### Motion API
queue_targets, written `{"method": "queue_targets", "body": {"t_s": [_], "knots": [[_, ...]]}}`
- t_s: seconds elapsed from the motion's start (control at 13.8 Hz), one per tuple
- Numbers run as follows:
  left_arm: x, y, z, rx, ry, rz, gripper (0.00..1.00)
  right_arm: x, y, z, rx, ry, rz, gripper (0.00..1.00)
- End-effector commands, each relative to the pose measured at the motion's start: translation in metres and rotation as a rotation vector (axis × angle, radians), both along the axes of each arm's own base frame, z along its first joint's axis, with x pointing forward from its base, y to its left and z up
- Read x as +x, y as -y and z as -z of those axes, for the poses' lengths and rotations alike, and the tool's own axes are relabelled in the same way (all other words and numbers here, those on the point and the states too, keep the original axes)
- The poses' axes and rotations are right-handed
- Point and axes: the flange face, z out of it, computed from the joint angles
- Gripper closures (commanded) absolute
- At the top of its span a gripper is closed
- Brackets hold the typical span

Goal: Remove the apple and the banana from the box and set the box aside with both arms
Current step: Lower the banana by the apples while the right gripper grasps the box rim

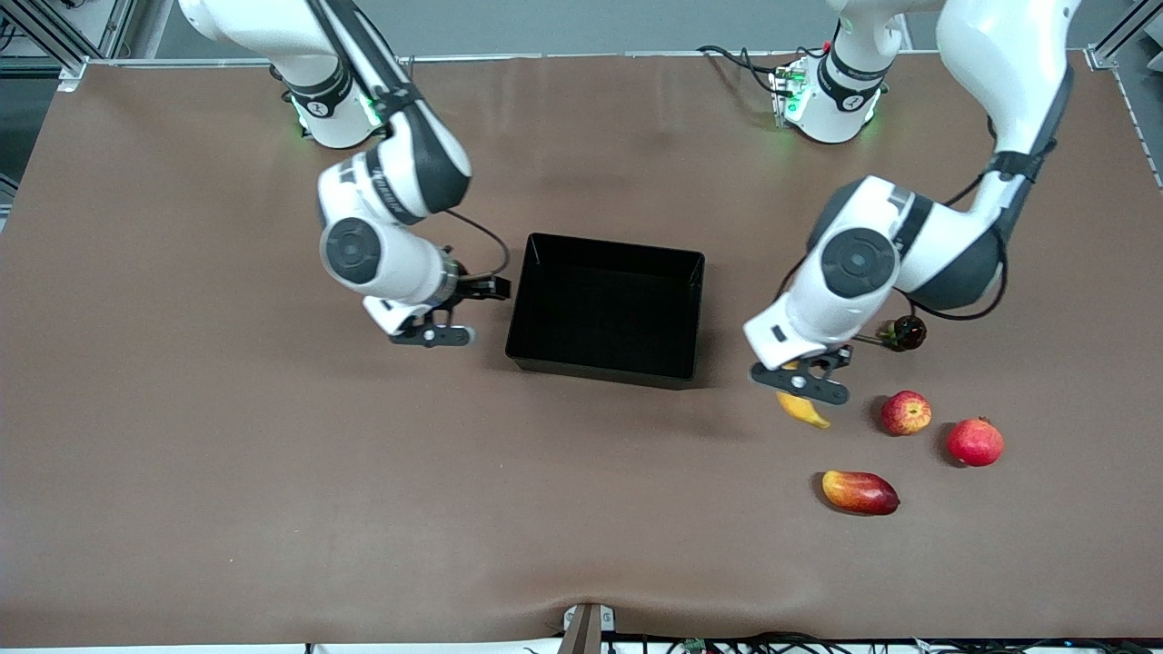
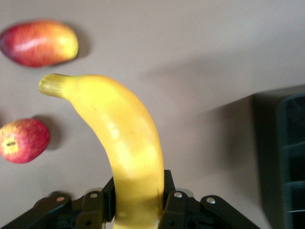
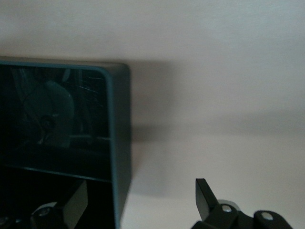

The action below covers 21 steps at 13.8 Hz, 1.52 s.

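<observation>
My left gripper (image 1: 801,380) is shut on the yellow banana (image 1: 805,410), well above the table between the box and the other fruits. In the left wrist view the banana (image 2: 119,138) sticks out from between the fingers of the gripper (image 2: 138,196). The streaked apple (image 1: 906,412) lies on the table beside it and shows in the left wrist view (image 2: 24,140). The black box (image 1: 614,243) sits at the table's middle. My right gripper (image 1: 493,289) is open at the box's wall toward the right arm's end. In the right wrist view the gripper (image 3: 141,193) straddles that wall (image 3: 119,143).
An oblong red-and-yellow mango (image 1: 859,491) lies nearer the front camera than the banana. An all-red round fruit (image 1: 975,442) lies beside the apple. A small dark object with a stem (image 1: 905,333) lies under the left arm. The box (image 2: 286,157) holds nothing.
</observation>
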Motion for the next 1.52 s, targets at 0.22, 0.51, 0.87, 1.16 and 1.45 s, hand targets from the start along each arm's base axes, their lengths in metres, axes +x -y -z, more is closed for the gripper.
{"method": "queue_targets", "body": {"t_s": [0.22,0.51,0.87,1.16,1.45], "knots": [[0.001,-0.068,0.060,-0.078,0.000,-0.041,1.00,-0.027,-0.050,0.043,-0.044,0.000,0.060,0.18],[0.002,-0.084,0.092,-0.103,-0.003,-0.047,1.00,-0.024,-0.048,0.047,-0.052,0.002,0.062,1.00],[-0.004,-0.107,0.127,-0.120,0.024,0.013,1.00,-0.020,-0.043,0.044,-0.049,-0.010,0.093,1.00],[-0.003,-0.112,0.150,-0.180,0.055,-0.001,1.00,0.012,-0.006,0.010,-0.043,-0.047,0.180,1.00],[0.000,-0.125,0.149,-0.176,0.056,0.032,0.96,0.050,0.076,-0.044,-0.032,-0.132,0.193,1.00]]}}
